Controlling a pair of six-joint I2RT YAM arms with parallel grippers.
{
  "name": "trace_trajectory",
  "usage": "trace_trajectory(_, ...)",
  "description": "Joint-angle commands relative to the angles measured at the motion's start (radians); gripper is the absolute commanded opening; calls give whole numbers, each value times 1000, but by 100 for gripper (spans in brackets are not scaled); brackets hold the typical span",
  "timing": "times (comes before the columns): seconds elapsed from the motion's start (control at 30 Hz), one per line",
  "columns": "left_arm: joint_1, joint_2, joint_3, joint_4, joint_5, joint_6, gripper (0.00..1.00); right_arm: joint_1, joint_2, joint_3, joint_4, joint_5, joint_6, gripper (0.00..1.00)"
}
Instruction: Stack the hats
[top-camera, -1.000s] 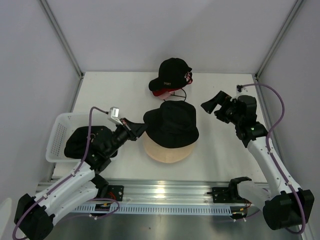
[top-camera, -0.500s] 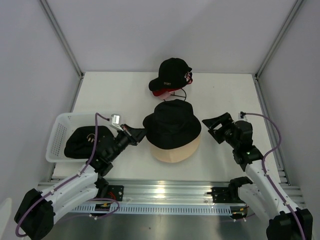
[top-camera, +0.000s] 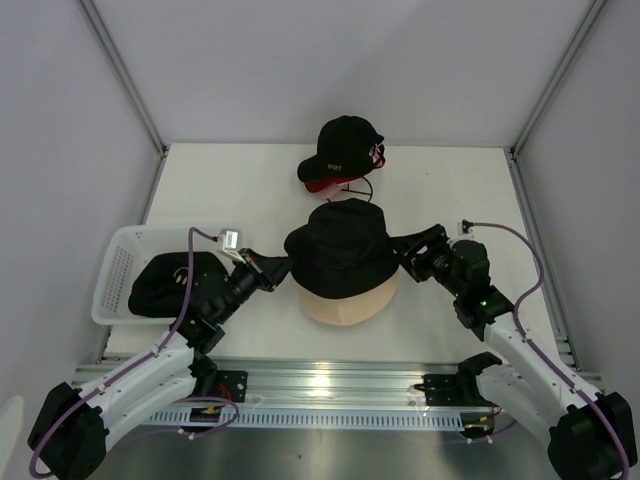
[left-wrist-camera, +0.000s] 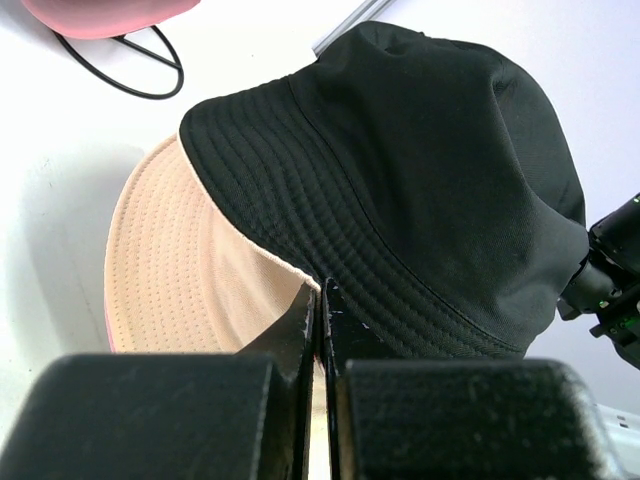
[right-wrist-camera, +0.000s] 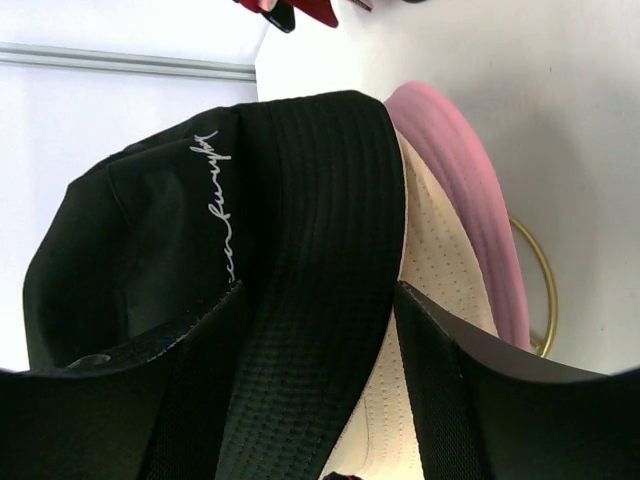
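The black bucket hat (top-camera: 343, 245) sits on top of the wide beige hat (top-camera: 340, 305) at the table's middle. In the right wrist view a pink brim (right-wrist-camera: 470, 190) shows under the beige hat (right-wrist-camera: 430, 260). My left gripper (top-camera: 284, 264) is at the black hat's left brim. In the left wrist view its tips (left-wrist-camera: 320, 292) are pressed shut on that brim's edge (left-wrist-camera: 270, 200). My right gripper (top-camera: 405, 250) is open at the right side. The black brim (right-wrist-camera: 320, 200) runs between its fingers (right-wrist-camera: 318, 290).
A black baseball cap (top-camera: 340, 150) with a red under-visor lies at the back, with a thin black wire hoop (left-wrist-camera: 130, 70) next to it. A gold hoop (right-wrist-camera: 535, 290) lies beside the pink brim. A white basket (top-camera: 115, 265) at the left holds a dark cloth item (top-camera: 165, 285).
My right arm swung down and left from the table's right side to the black hat's right brim, its jaws narrowing. My left gripper dipped slightly, staying shut at the left brim.
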Motion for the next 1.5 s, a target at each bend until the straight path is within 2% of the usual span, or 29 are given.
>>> trace_trajectory(0.0, -8, 2, 27, 11, 33, 41, 1, 31, -17, 29, 10, 39, 59, 63)
trace_trajectory(0.1, -8, 7, 24, 11, 36, 46, 1, 37, -69, 9, 1, 77, 79, 58)
trace_trajectory(0.23, -8, 10, 26, 16, 36, 52, 1, 37, -95, 23, -47, 88, 94, 58)
trace_trajectory(0.37, -8, 2, 29, 14, 32, 64, 1, 44, -100, 49, -192, 76, 82, 66)
trace_trajectory(0.5, -8, 2, 32, 17, 36, 72, 1, 61, -143, 4, -202, 99, 114, 76)
trace_trajectory(0.67, -10, 1, 29, 21, 47, 73, 1, 74, -152, -28, -159, 111, 137, 76)
trace_trajectory(0.87, -10, 7, 27, 22, 47, 76, 1, 77, -138, -37, -33, 137, 125, 59)
trace_trajectory(0.97, -10, 13, 29, 22, 50, 79, 1, 78, -106, -23, 29, 139, 114, 42)
trace_trajectory(1.0, -10, 16, 29, 19, 50, 84, 1, 78, -94, -13, 43, 140, 100, 28)
trace_trajectory(1.07, -10, 16, 38, 16, 53, 96, 1, 78, -86, 9, 56, 148, 76, 12)
trace_trajectory(1.1, -10, 15, 41, 8, 53, 107, 1, 78, -86, 21, 57, 148, 42, 0)
trace_trajectory(1.27, -10, -23, 112, -73, 26, 165, 1, 77, -83, 148, 22, 194, -102, 0)
trace_trajectory(1.47, -10, -112, 207, -237, -40, 126, 1, 78, -50, 294, -30, 128, -237, 0)
